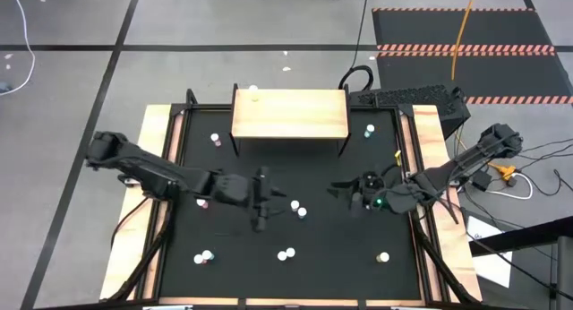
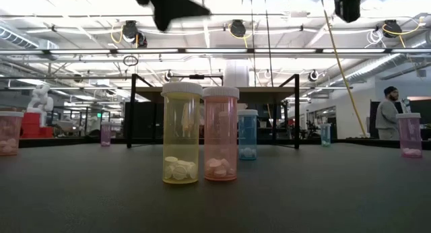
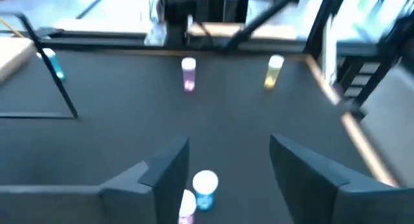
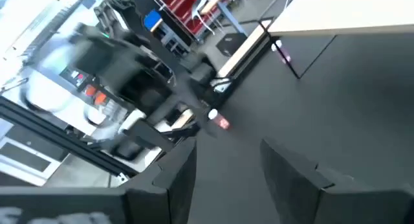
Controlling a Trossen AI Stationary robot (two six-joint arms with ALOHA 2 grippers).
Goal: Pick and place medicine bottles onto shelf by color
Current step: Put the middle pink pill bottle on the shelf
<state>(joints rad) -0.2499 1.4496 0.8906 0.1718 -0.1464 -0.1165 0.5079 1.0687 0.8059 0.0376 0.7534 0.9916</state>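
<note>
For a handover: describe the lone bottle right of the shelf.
Start at the light-wood shelf at the far end of the black mat. Off its right-hand legs one tiny white-capped bottle stands alone. It is blue-green tinted, unlike the pink bottle off the shelf's left legs.

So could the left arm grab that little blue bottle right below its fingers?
Probably yes. The left gripper hangs above the mat with its fingers open, and the small blue white-capped bottle sits between them. A small pink bottle stands close beside it and might get nudged.
</note>
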